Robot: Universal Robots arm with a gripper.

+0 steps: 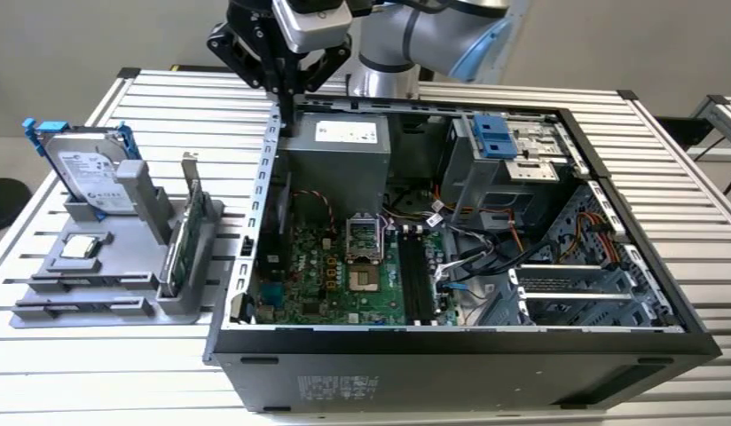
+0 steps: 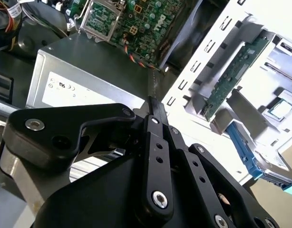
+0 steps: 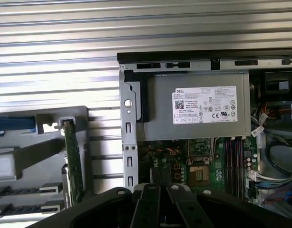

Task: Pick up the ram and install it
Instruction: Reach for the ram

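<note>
Nearest, an open computer case (image 1: 460,364) lies on a slatted table (image 1: 58,373), its motherboard (image 1: 330,275) exposed. At the exterior view's left, a grey rack (image 1: 106,293) holds a green card (image 1: 180,244) and a hard drive (image 1: 88,173). Farthest, the gripper (image 1: 287,99) hangs above the case's back corner, jaws closed.

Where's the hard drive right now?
In the exterior view, the hard drive stands upright in the grey holder at the exterior view's left, outside the computer case, near the green card.
</note>
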